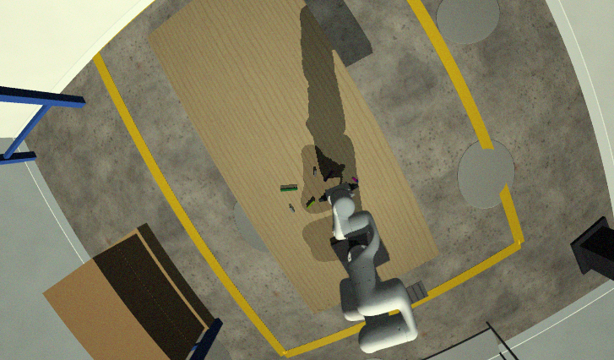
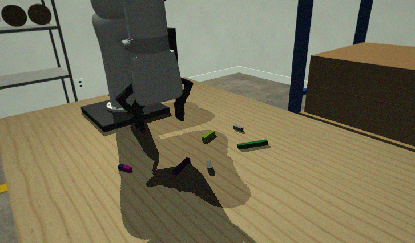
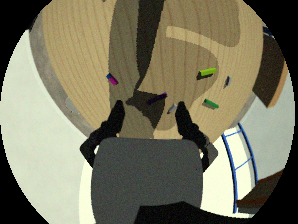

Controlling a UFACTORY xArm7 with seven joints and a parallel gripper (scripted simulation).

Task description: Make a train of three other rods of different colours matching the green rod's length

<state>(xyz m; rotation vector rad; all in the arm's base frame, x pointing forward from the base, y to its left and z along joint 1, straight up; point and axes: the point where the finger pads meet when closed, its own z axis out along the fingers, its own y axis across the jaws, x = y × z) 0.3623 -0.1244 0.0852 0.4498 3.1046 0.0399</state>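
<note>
A blue rod (image 2: 120, 166) (image 3: 109, 76) and a magenta rod (image 2: 127, 168) (image 3: 114, 81) lie flat end to end, in line, with no gap that I can see. A dark purple rod (image 2: 181, 166) (image 3: 157, 98) lies apart from them in shadow. One grey rod (image 2: 209, 166) (image 3: 172, 108) lies beside the purple one. Another grey rod (image 2: 238, 128) (image 1: 291, 207) lies near the green rod (image 2: 252, 144) (image 1: 289, 188). A lime rod (image 2: 208, 136) (image 3: 207, 72) lies between the arm and the green rod. My gripper (image 2: 161, 124) (image 3: 150, 107) is wide open and empty, above the table.
The black base plate (image 2: 95, 119) of the arm sits at the table's back end. The arm's shadow falls over the purple rod and across the wooden table (image 2: 308, 193). A large brown box (image 2: 353, 87) stands on the floor beyond the table's edge.
</note>
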